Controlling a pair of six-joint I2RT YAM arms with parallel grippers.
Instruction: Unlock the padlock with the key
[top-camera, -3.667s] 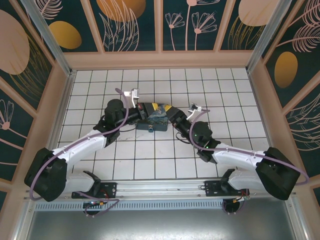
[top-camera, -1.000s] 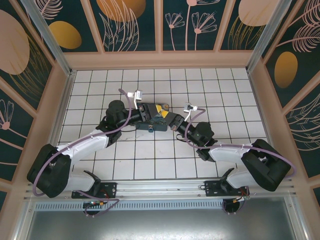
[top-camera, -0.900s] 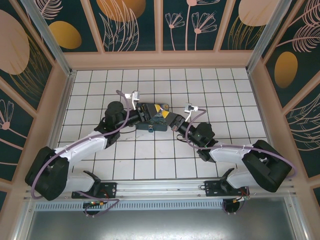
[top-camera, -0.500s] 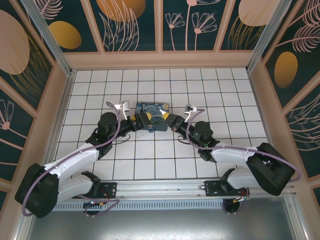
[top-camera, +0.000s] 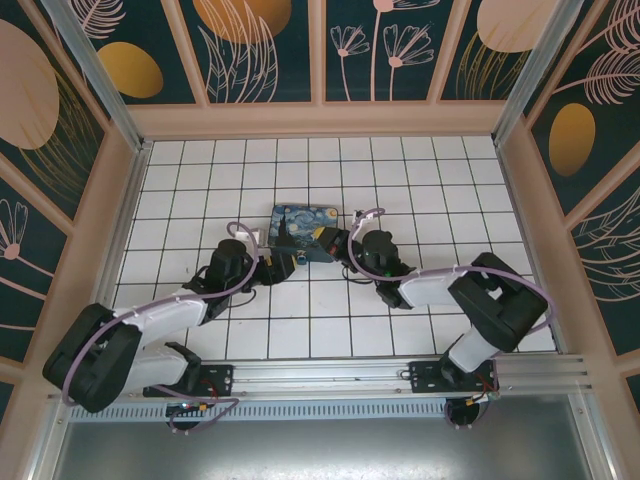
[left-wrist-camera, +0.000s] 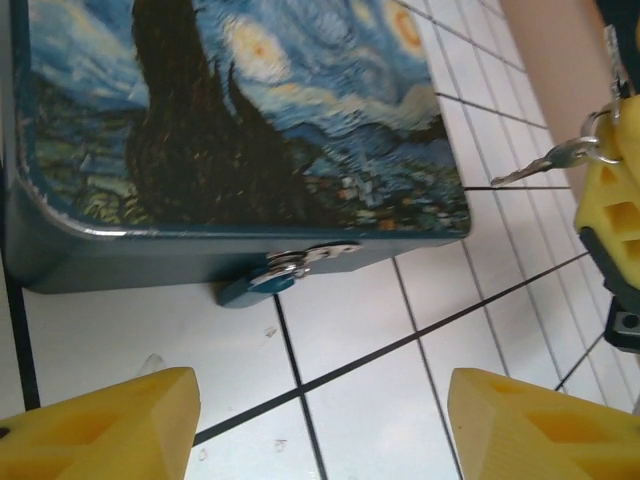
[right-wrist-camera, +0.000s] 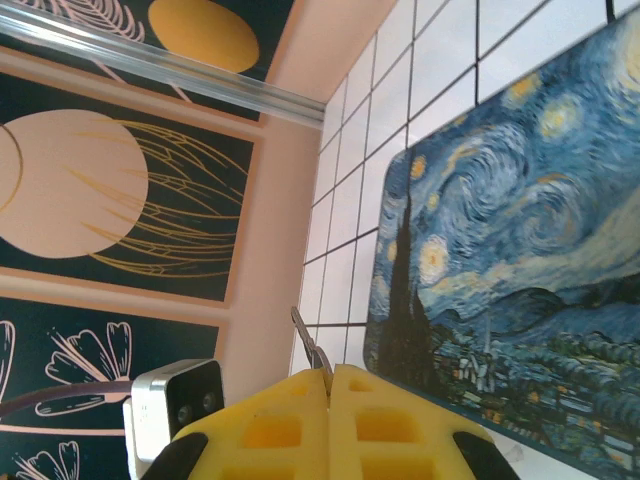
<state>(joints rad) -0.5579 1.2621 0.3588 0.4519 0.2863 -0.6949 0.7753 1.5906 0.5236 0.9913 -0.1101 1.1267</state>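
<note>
The small silvery-blue padlock (left-wrist-camera: 285, 272) hangs from the latch on the front wall of the Starry Night box (left-wrist-camera: 250, 110), resting on the tiles. My left gripper (left-wrist-camera: 320, 400) stands open just in front of it, with nothing between its yellow fingers (left-wrist-camera: 100, 425). The thin grey key (right-wrist-camera: 312, 350) sticks out from my right gripper (right-wrist-camera: 329, 375), which is shut on its head. In the left wrist view the key (left-wrist-camera: 540, 162) points toward the box's right corner. From above, the left gripper (top-camera: 281, 263) and right gripper (top-camera: 328, 243) flank the box (top-camera: 300, 226).
The box lies flat on the white tiled floor (top-camera: 330, 320) near the middle. Pink walls (top-camera: 320, 120) with patterned panels close in the cell. The left wrist camera housing (right-wrist-camera: 180, 400) sits close beside the right gripper. Purple cables (top-camera: 250, 235) loop over both arms.
Both arms have dropped low and drawn in toward the box's front. The box lid, earlier partly covered by the grippers, now shows more fully, with the right gripper still over its edge. The key stays in the right gripper.
</note>
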